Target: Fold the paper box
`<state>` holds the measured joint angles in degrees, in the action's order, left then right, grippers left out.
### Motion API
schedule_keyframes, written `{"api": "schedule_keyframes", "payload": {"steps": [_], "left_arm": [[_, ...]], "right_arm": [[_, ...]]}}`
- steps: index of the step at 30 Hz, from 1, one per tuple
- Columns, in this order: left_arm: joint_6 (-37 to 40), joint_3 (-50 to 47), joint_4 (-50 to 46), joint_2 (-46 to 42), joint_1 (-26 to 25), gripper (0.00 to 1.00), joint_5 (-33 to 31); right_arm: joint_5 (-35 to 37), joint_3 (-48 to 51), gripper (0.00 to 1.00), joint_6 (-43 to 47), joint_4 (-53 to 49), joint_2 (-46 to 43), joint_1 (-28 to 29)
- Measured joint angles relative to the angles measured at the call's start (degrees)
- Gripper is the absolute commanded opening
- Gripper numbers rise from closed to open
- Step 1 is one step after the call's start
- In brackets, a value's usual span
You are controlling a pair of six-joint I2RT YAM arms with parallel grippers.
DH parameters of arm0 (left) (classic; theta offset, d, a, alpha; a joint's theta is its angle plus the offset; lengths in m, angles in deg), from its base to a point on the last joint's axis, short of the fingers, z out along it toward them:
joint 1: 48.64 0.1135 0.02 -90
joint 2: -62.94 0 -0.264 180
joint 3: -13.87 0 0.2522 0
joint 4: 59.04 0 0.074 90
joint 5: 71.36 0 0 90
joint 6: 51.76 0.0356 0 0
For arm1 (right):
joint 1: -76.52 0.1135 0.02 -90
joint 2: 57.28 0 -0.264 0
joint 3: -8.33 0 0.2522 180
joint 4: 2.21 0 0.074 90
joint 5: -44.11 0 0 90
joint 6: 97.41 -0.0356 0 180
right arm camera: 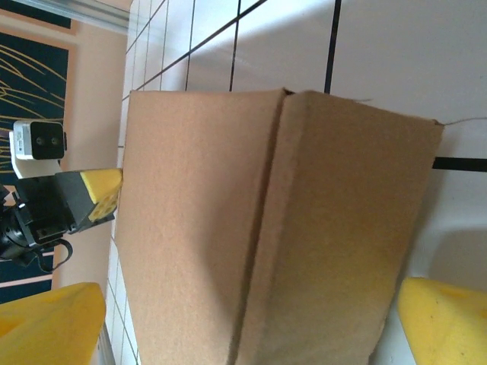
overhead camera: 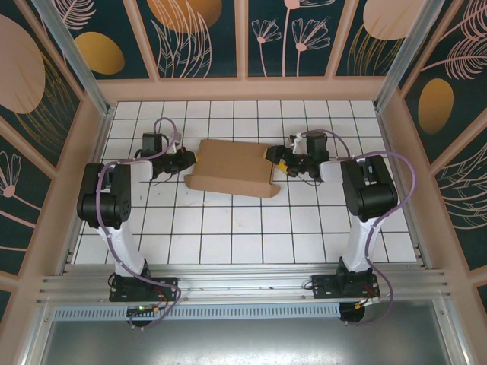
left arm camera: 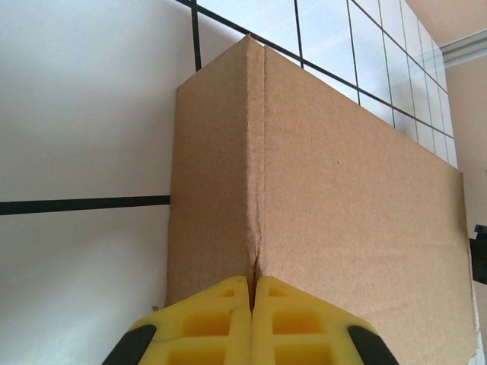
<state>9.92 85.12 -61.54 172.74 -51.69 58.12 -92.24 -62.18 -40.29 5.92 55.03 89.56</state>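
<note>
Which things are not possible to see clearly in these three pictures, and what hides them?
- Inside of the paper box: all views, covered by its own panels.
- Whether the shut left pincer pinches cardboard: left wrist view, its fingers hide the contact.
- Open right pincer: its base is cut by the bottom edge, right wrist view.

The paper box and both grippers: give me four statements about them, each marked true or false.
1. The paper box lies on the white tiled table, between the left gripper and the right gripper. True.
2. The right gripper is shut. False: its yellow fingers stand wide apart, one on either side of the box's end.
3. The left gripper's fingers are pressed together at the box's edge. True.
4. The box is white plastic. False: it is plain brown cardboard.
</note>
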Motion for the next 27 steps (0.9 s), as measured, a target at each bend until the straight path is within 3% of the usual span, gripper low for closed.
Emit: {"api": "schedule_keyframes", "payload": {"steps": [7, 17, 27], "left_arm": [[-0.5, -0.1, 0.8, 0.4, 0.2, 0.01, 1.2], [-0.5, -0.1, 1.7, 0.7, 0.6, 0.0, 1.0], [-0.5, 0.0, 1.6, 0.9, 1.3, 0.0, 1.3]], "right_arm": [[-1.2, -0.6, 0.99, -1.3, 0.3, 0.6, 0.2], [-4.8, 3.2, 0.99, -8.6, 10.3, 1.1, -0.6], [0.1, 3.5, 0.99, -3.2, -0.7, -3.2, -0.9]]}}
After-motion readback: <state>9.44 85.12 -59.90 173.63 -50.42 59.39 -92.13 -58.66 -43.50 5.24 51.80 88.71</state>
